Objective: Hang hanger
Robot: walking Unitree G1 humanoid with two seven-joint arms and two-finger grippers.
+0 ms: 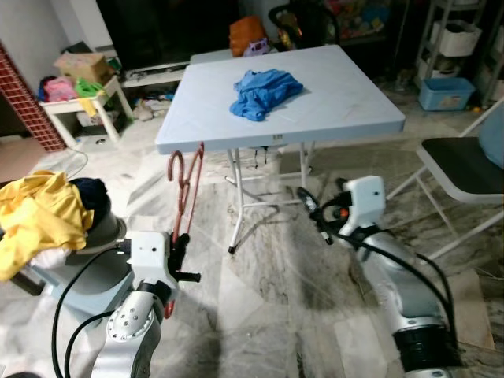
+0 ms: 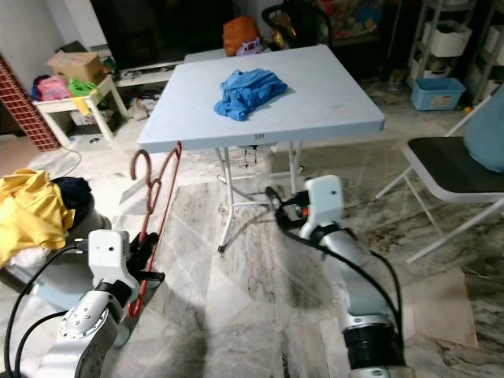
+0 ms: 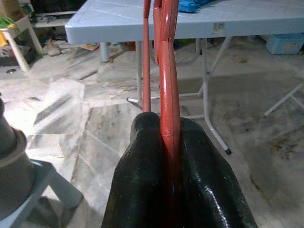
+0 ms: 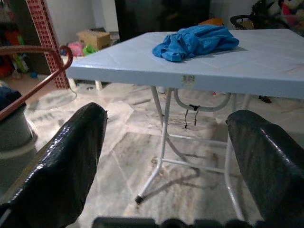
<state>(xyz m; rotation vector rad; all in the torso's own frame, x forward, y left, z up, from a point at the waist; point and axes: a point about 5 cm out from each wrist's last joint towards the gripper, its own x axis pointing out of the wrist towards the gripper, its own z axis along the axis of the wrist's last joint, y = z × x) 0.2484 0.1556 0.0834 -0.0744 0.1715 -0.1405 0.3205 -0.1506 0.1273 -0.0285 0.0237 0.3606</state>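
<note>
From the left eye view, your left tool (image 1: pixel 179 250) grips the red hanger (image 1: pixel 187 191) low on its frame, so the hook end rises free toward the near left edge of the light blue desk (image 1: pixel 346 102); held that way, the hook is probably the part you can present to a rail or edge. A blue garment (image 1: pixel 264 91) lies crumpled on the desk, and yellow clothes (image 1: pixel 39 216) are heaped on a basket at the near left. In the right eye view, your right tool (image 2: pixel 276 198) is raised before the desk legs, carrying nothing, likely ready to steady the hanger. In the left wrist view, the two black fingers (image 3: pixel 204 180) are pinched tight on the red bar, which runs up past the desk edge. In the right wrist view, the fingers (image 4: pixel 61 161) are spread wide with nothing between them, and the hanger's hook curves in at one side.
</note>
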